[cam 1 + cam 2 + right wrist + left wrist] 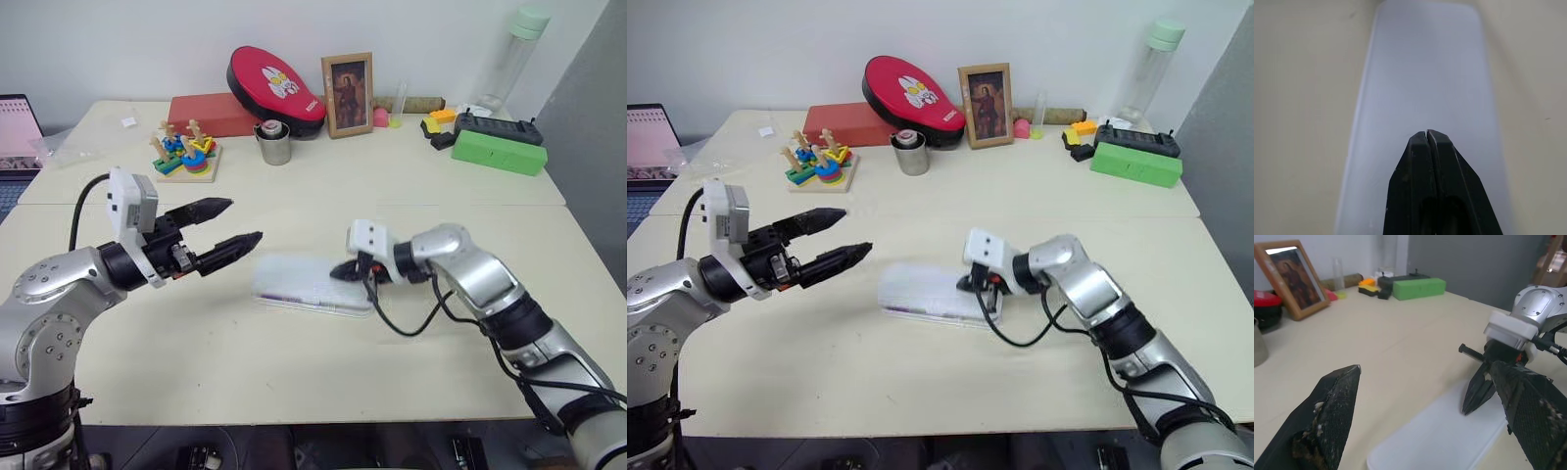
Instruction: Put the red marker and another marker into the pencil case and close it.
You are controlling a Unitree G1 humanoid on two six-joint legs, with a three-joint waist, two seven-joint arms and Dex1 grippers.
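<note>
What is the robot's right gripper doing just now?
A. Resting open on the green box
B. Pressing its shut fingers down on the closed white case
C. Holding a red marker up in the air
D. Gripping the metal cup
B: the right gripper, fingers shut together, sits on the lid of the closed pencil case, with nothing held.

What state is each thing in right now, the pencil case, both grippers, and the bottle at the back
pencil case: lid down, lying flat on the table, something purple showing through its front edge.
right gripper: shut, empty, tips over the case lid.
left gripper: open, empty, held above the table beside the case.
bottle: upright, green cap on.
</note>
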